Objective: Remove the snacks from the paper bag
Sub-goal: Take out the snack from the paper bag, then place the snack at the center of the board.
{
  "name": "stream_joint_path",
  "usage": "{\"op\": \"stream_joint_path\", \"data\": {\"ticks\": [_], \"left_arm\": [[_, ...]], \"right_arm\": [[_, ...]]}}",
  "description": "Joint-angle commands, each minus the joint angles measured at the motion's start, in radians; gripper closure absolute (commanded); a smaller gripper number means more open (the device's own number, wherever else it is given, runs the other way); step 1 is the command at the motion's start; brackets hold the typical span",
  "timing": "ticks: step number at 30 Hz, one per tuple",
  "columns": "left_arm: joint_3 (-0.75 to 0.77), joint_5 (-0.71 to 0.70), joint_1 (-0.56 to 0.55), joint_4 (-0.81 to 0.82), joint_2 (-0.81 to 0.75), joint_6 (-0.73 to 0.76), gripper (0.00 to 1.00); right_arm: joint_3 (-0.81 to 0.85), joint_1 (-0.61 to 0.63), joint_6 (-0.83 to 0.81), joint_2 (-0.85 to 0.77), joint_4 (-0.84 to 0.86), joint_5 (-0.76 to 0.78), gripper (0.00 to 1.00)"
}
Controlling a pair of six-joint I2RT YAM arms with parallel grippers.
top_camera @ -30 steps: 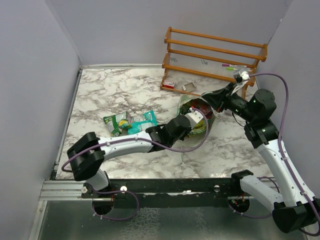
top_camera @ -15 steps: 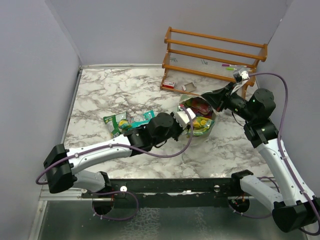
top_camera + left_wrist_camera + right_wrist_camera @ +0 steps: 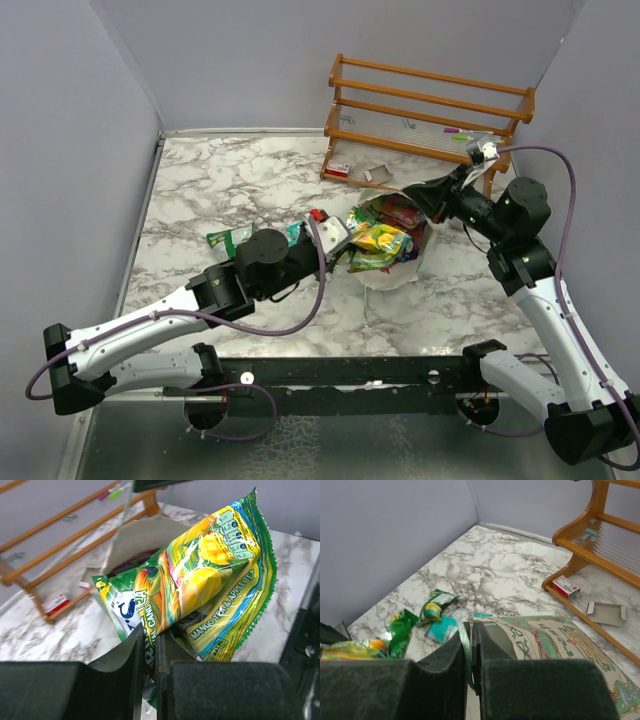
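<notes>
My left gripper (image 3: 154, 641) is pinched almost shut on one yellow-green packet (image 3: 200, 580), held at the left rim of the paper bag (image 3: 392, 272); left of them on the marble table (image 3: 220, 180) I can count one green packet (image 3: 433, 606) and one teal packet (image 3: 443, 628); my right gripper (image 3: 471, 630) is clamped tight on the bag's far rim, with one red packet (image 3: 402, 211) showing inside; beyond stands one wooden rack (image 3: 430, 100) with one red-white box (image 3: 566, 586) under it.

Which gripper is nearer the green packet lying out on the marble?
Left. The left gripper, clamped on a yellow-green packet, hangs at the paper bag mouth, on the side toward the green packet; the right gripper pinches the bag's rim on the opposite side.
</notes>
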Motion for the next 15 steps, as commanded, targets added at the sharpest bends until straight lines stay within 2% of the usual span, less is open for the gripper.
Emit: {"op": "stream_joint_path", "data": {"ticks": [1, 6, 8, 11, 15], "left_arm": [[0.019, -0.269, 0.000, 0.012, -0.092, 0.065, 1.00], [-0.025, -0.819, 0.005, 0.127, -0.118, 0.164, 1.00], [-0.056, -0.971, 0.019, 0.196, -0.110, 0.217, 1.00], [-0.052, -1.080, 0.065, 0.158, -0.080, 0.156, 1.00], [-0.031, -1.029, 0.220, -0.084, -0.086, -0.130, 1.00]], "right_arm": [[-0.017, 0.005, -0.004, 0.005, 0.045, 0.017, 0.93], [-0.029, 0.004, 0.000, 0.011, 0.050, 0.012, 0.93], [-0.032, 0.004, 0.001, 0.010, 0.053, 0.013, 0.93], [-0.030, 0.005, 0.001, 0.013, 0.055, 0.010, 0.93], [-0.029, 0.005, 0.003, 0.012, 0.054, 0.007, 0.93]]}}
